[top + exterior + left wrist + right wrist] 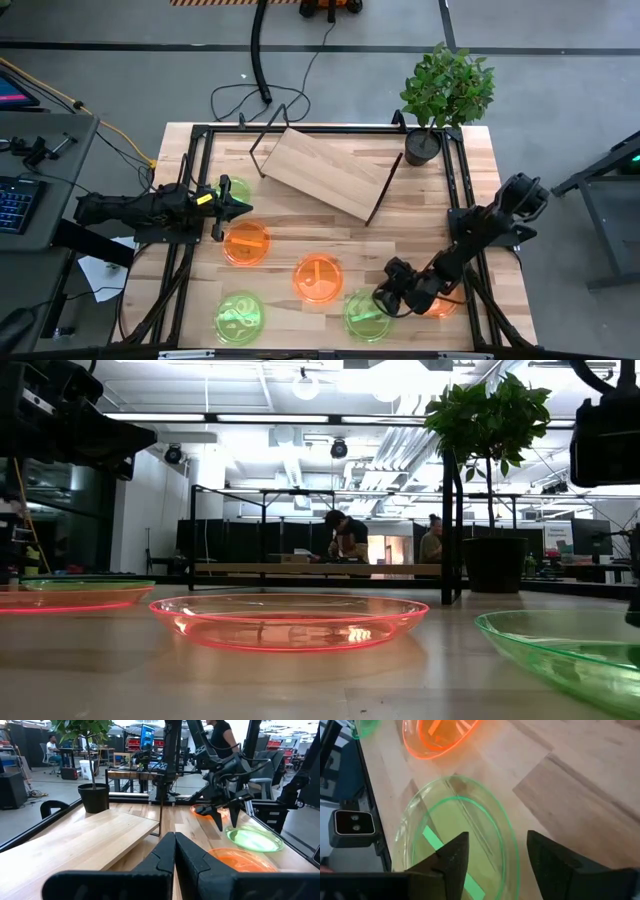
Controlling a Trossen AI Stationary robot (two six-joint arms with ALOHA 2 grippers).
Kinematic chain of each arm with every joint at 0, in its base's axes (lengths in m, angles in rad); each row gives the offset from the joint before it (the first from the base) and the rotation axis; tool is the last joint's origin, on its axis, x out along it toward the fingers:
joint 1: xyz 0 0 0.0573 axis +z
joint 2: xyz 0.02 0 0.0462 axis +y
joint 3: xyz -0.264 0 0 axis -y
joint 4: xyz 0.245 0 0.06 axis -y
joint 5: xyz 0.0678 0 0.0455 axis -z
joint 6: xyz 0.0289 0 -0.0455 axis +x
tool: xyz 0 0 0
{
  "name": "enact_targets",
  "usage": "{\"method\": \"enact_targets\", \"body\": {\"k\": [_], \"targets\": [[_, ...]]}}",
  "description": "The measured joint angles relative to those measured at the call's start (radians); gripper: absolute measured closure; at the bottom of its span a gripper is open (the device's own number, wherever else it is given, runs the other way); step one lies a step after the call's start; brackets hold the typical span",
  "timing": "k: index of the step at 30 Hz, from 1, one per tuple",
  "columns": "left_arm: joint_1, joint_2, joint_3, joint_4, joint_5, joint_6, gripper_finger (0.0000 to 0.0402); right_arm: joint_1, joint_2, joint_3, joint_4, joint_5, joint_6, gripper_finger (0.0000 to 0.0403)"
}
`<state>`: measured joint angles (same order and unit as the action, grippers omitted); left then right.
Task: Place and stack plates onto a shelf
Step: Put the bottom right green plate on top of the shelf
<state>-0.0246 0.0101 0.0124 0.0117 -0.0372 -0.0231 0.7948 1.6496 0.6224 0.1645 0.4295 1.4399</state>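
The wooden shelf (325, 170) stands at an angle on its wire legs at the table's far middle. On the table lie six plates: green (236, 188), orange (246, 243), orange (318, 277), green (240, 316), green (368, 313) and orange (443, 305), the last partly under my right arm. My right gripper (497, 840) is open over the near-right green plate (455, 840). Its fingers point down, one on each side of the plate's rim (512, 852); I see no touch. My left gripper (175, 845) is shut and empty at the table's left, beside the far-left green plate.
A potted plant (445, 95) stands at the far right corner beside the shelf. A black metal frame (300, 128) runs around the table's edges. People sit in the room beyond the table (345, 538). Bare wood lies between the shelf and the plates.
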Motion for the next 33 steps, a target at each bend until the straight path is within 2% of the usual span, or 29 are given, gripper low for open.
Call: {"method": "enact_targets", "body": {"k": [10,13,17,19,25,33], "targets": [[0.0,0.0,0.0,0.0,0.0,0.0,0.0401,0.0,0.083,0.003,0.054,-0.014,-0.01,0.0232],[0.0,0.0,0.0,0.0,0.0,0.0,0.0401,-0.001,0.091,0.004,0.052,-0.02,-0.015,0.0268],[0.0,0.0,0.0,0.0,0.0,0.0,0.0401,-0.019,0.094,0.001,0.046,-0.039,-0.005,0.0363],[0.0,0.0,0.0,0.0,0.0,0.0,0.0401,-0.033,0.093,0.001,0.064,-0.06,-0.007,0.0391],[0.0,0.0,0.0,0.0,0.0,0.0,0.0401,-0.087,0.061,-0.038,0.184,-0.175,-0.055,0.04],[0.0,0.0,0.0,0.0,0.0,0.0,0.0401,-0.157,-0.127,-0.23,0.391,-0.223,-0.112,0.0403]]}}
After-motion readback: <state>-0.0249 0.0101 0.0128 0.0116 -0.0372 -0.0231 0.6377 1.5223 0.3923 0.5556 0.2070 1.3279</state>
